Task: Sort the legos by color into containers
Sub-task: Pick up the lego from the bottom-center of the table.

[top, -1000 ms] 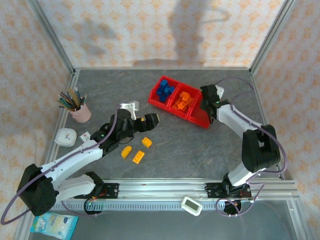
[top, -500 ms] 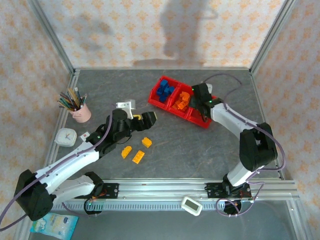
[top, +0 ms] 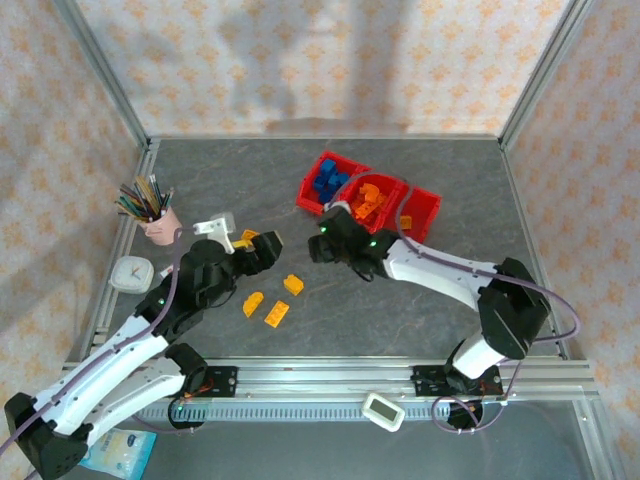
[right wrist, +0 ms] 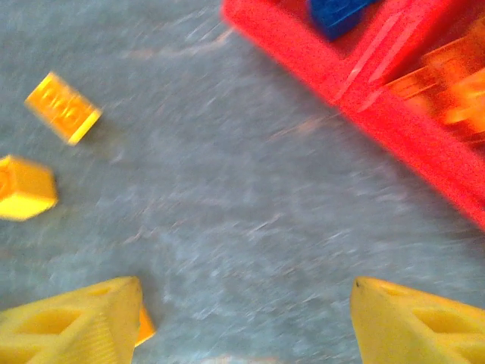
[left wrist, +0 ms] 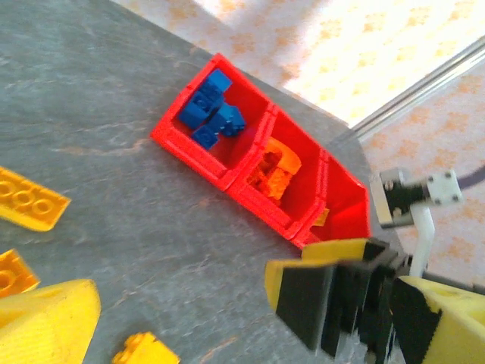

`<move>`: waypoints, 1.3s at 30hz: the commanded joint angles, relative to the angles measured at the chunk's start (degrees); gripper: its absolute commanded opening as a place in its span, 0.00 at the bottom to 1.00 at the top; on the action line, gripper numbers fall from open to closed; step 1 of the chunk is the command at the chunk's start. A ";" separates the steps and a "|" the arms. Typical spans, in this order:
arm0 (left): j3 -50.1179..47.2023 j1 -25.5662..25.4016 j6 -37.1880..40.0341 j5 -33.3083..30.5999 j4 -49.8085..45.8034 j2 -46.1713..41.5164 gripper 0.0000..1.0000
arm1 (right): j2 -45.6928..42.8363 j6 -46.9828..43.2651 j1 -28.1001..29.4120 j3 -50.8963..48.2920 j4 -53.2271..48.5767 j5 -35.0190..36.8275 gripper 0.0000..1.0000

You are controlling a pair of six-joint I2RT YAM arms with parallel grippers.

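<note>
Right claw (right wrist: 242, 334), jaws apart, hovers near loose yellow legos (right wrist: 64, 108), beside the containers (right wrist: 394, 129).

Dark grey, stone-patterned tabletop (top: 340, 330), enclosed by 3 walls (top: 300, 60) papered pale cream with a small orange floral print. Aluminium posts (top: 103, 70) rise at the 2 far corners; a slotted rail (top: 330, 372) runs along the near edge. Soft shadows cross the back wall.

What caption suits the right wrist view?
Open right end effector over table, yellow lego bricks left, red tray upper right.
</note>
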 commanded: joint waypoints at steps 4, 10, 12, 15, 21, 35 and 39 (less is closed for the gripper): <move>-1.16 -0.26 -3.09 -6.04 -10.21 -5.09 0.99 | 5.88 -1.84 9.02 -0.69 0.23 -0.01 0.77; -2.68 -0.18 -4.69 -7.38 -12.00 -8.14 0.99 | 13.11 -2.43 13.02 2.02 1.36 0.74 0.82; -2.78 -0.18 -4.86 -7.94 -12.17 -8.50 0.99 | 14.77 -2.59 13.01 2.56 2.15 1.92 0.82; -2.63 -0.19 -4.87 -8.37 -12.47 -8.51 0.99 | 17.57 -3.20 12.94 4.63 1.78 4.06 0.83; -2.51 -0.15 -4.78 -8.64 -12.38 -8.43 0.99 | 21.40 -3.97 11.52 7.77 3.08 4.29 0.75; -2.75 -0.09 -4.43 -8.55 -11.92 -8.31 0.99 | 23.86 -4.68 9.45 10.52 3.40 2.00 0.39; -2.52 -0.11 -4.38 -7.67 -10.92 -7.53 0.99 | 20.08 -2.64 8.16 8.65 3.43 1.15 0.34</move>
